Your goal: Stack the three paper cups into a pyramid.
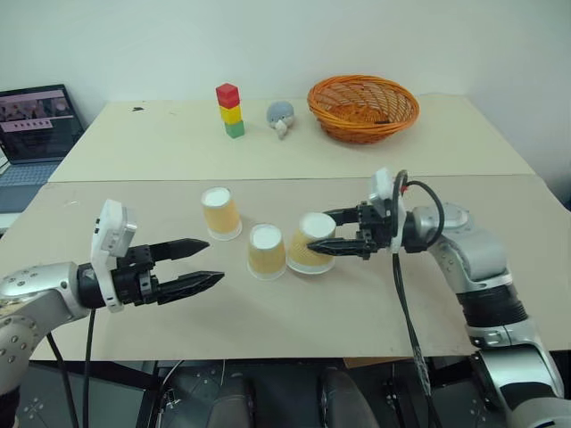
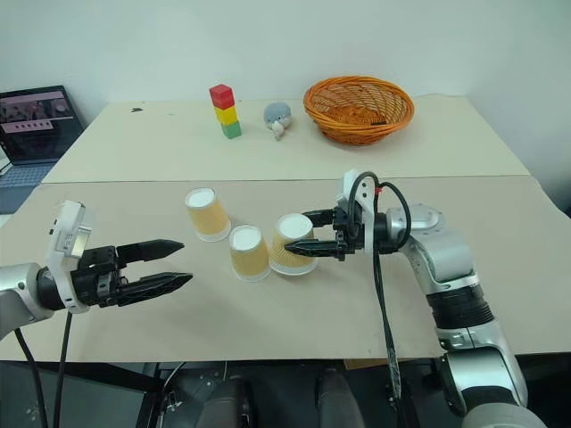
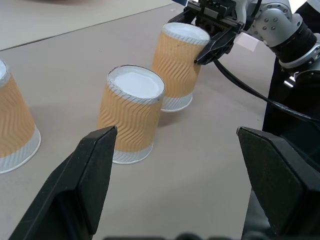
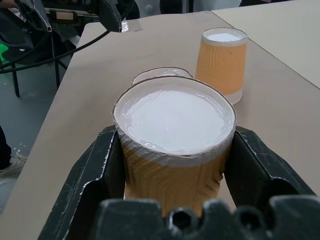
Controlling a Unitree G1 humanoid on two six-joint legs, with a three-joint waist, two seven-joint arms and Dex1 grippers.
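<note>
A: How far along is the pyramid?
B: Barely begun. All three cups are upside down, the right one held just above the surface; none is on top yet.
A: Where are they?
B: The right cup and middle cup are touching, or nearly so, like a base pair. The left cup stands a little apart.
A: And the claws?
B: The right claw is clenched on the right cup, which looks slightly tilted. The left claw hangs released, holding nothing, near the cups.
A: What's left?
B: Probably settling the base, then lifting the third cup onto it.
</note>
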